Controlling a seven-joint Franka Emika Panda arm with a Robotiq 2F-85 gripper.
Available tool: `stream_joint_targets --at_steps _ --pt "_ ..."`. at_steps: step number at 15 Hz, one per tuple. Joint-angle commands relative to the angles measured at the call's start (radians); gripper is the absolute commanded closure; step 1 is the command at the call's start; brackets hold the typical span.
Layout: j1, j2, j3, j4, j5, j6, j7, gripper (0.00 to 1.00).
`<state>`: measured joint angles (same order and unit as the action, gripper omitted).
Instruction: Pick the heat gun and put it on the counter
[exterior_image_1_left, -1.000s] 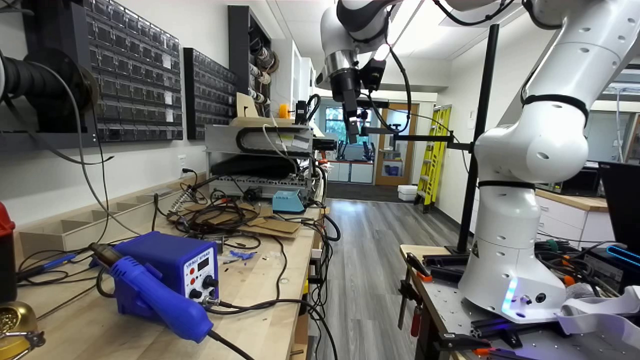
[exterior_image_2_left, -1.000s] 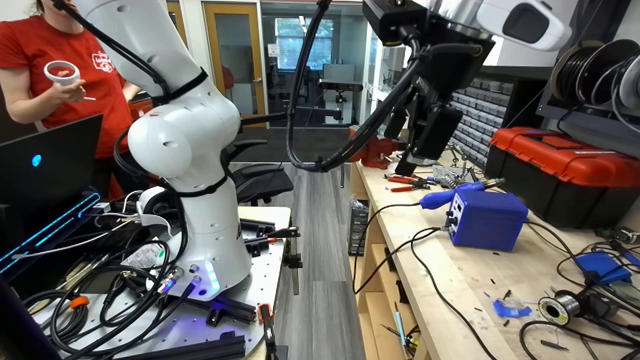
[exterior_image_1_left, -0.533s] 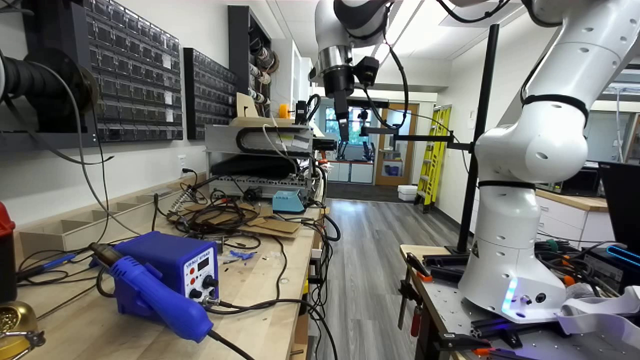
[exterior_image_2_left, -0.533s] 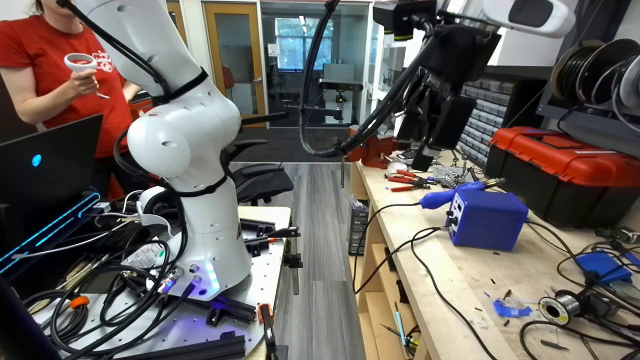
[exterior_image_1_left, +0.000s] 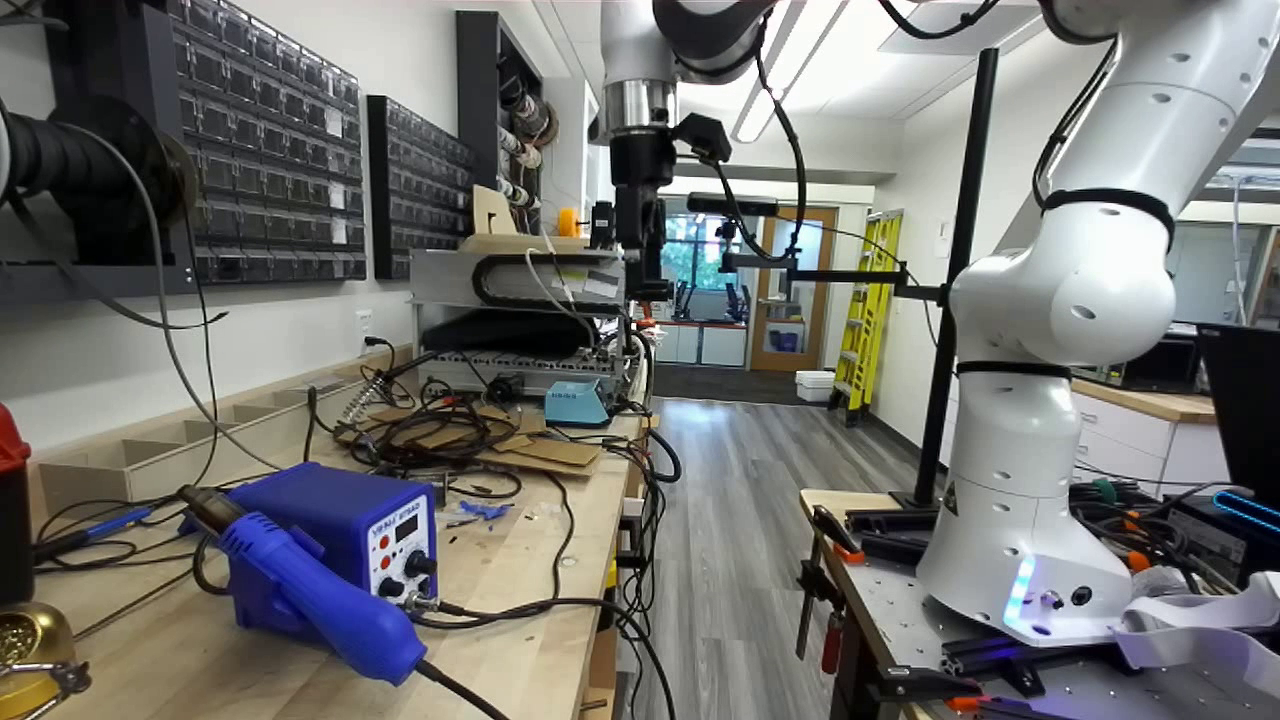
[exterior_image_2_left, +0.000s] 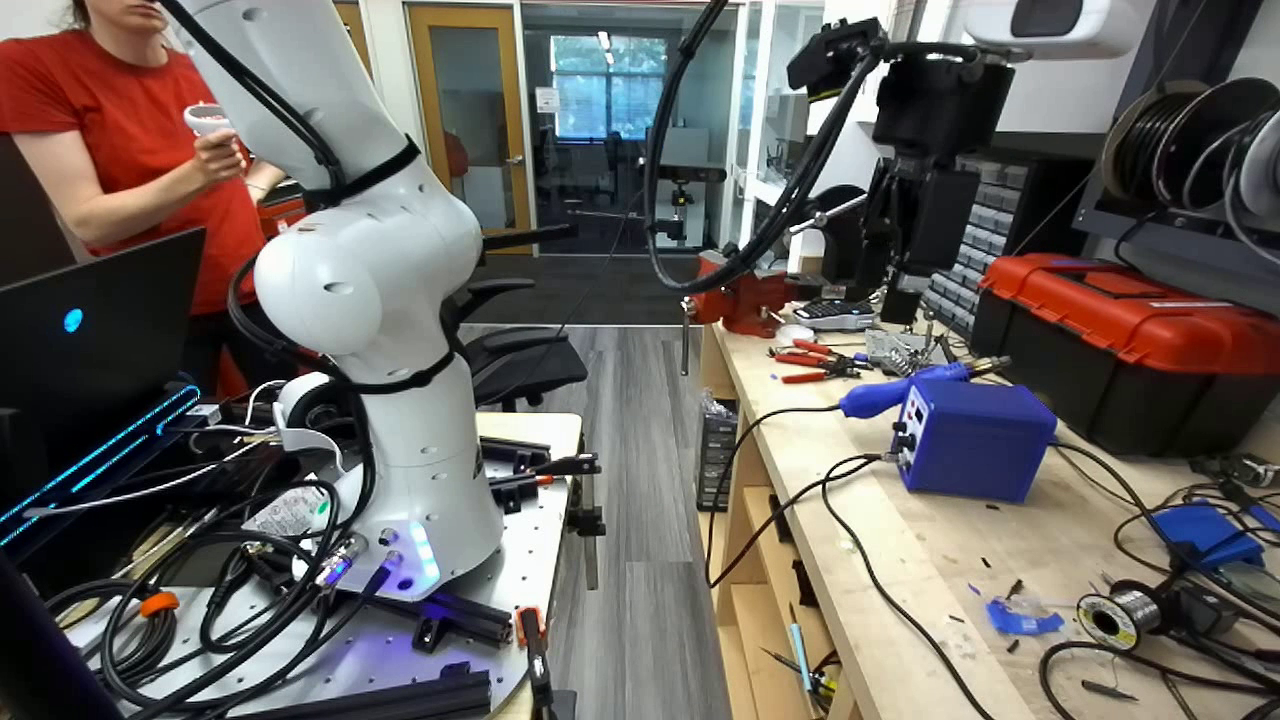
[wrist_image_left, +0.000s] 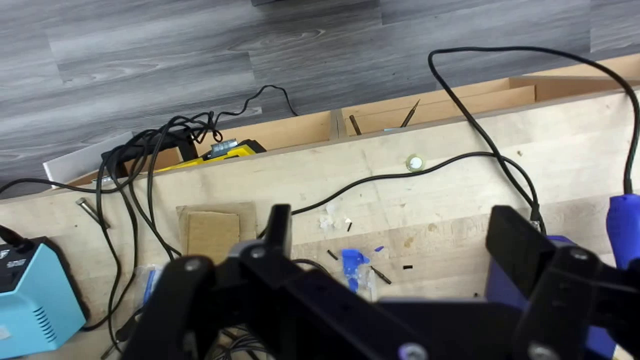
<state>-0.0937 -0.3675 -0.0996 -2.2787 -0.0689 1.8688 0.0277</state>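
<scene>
Black two-fingered gripper (wrist_image_left: 391, 215) spread above the pale wooden counter (exterior_image_1_left: 520, 660)

In the wrist view we see its fingers (wrist_image_left: 279, 227) wide apart, a crumpled blue scrap (wrist_image_left: 353, 264) showing between them. In both exterior views the blue plastic heat gun (exterior_image_1_left: 315, 588) sits just beside the boxy blue station (exterior_image_2_left: 980, 440), well apart from the gripper. Near the station stands a red-lidded black toolbox (exterior_image_2_left: 1120, 370).

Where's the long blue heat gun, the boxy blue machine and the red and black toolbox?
Long blue heat gun (exterior_image_1_left: 318, 598): in an exterior view, on its handle.
Boxy blue machine (exterior_image_2_left: 978, 446): in an exterior view, on the counter.
Red and black toolbox (exterior_image_2_left: 1138, 332): in an exterior view, on the counter.
</scene>
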Motion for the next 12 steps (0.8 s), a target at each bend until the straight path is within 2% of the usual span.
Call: stream_joint_targets --at_steps 1,8,12 --pt "-0.001 0.027 0.065 -0.018 -0.037 0.088 0.137 0.0" --pt "0.025 0.139 0.17 0.009 -0.111 0.206 0.313 0.0" --pt "0.059 0.193 0.201 0.029 -0.108 0.227 0.348 0.0"
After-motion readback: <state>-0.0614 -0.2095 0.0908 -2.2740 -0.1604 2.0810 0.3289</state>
